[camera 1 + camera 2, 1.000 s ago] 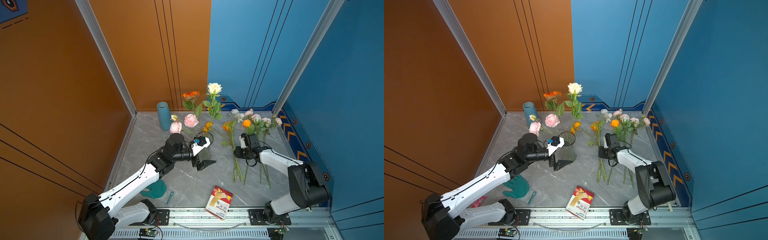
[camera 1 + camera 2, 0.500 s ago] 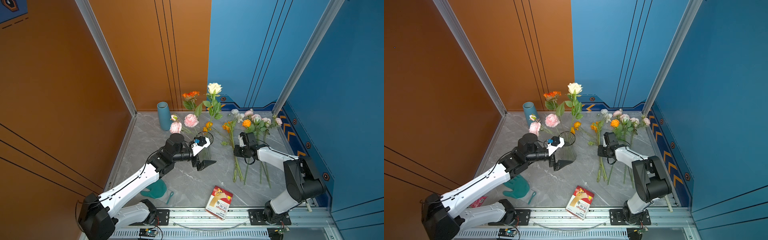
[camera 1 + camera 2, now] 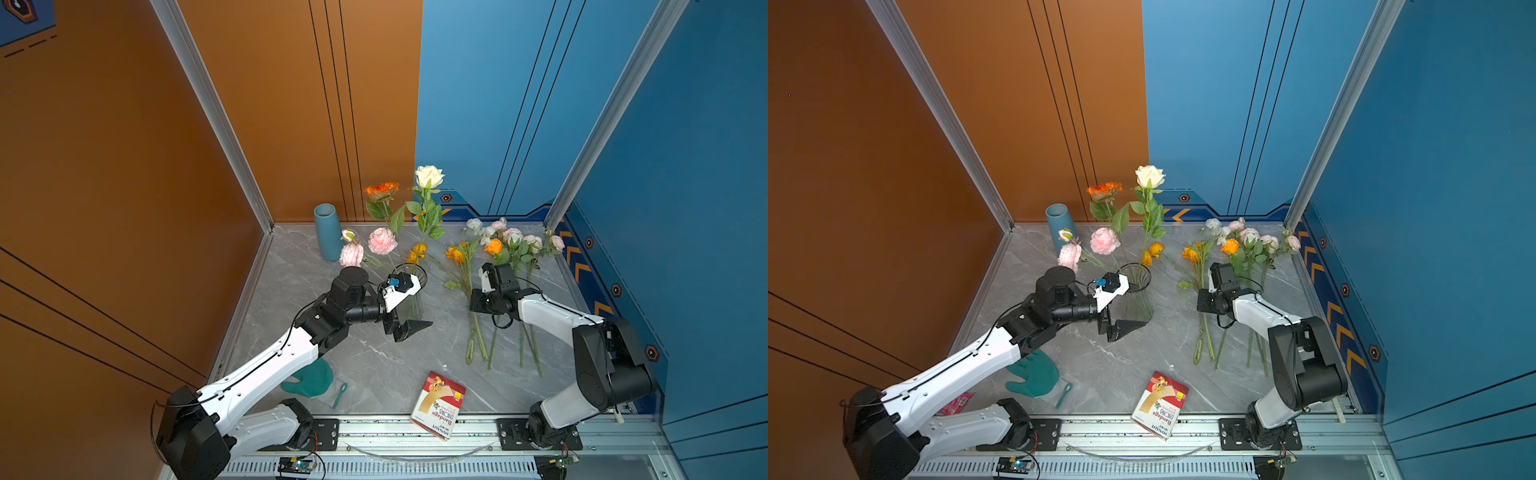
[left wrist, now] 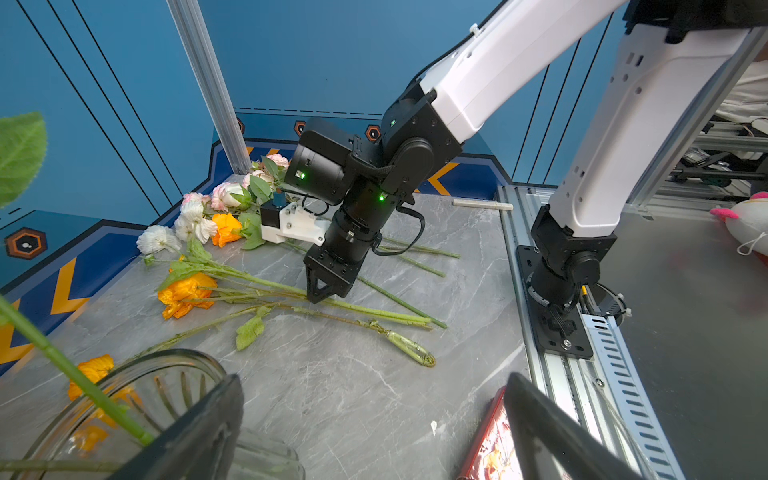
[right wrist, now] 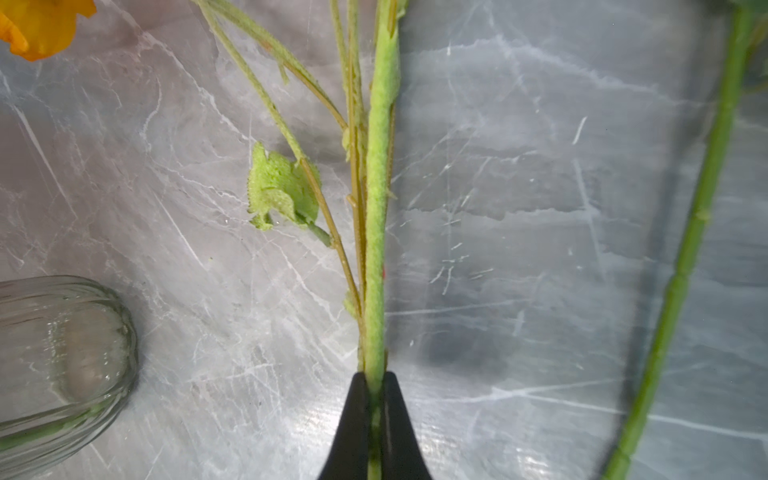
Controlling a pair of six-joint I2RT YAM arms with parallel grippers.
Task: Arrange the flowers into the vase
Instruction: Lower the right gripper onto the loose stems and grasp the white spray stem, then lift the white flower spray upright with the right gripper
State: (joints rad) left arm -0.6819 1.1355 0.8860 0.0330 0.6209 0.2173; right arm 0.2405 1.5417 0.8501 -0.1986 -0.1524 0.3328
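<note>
A clear ribbed glass vase stands mid-table and holds a cream rose, an orange bloom and pink blooms. More flowers lie to its right on the table. My left gripper stands open, held up beside the vase's near side, gripping nothing. My right gripper is down on the table, shut on the fuzzy green stem of a lying white flower.
A blue cylinder stands at the back left. Near the front edge lie a teal glove, a small teal spoon and a red bandage box. Loose stems run under the right arm. Walls close three sides.
The right gripper's jaws have closed onto the white flower's stem, and that arm's elbow has shifted slightly. The left arm and the vase have not moved.
</note>
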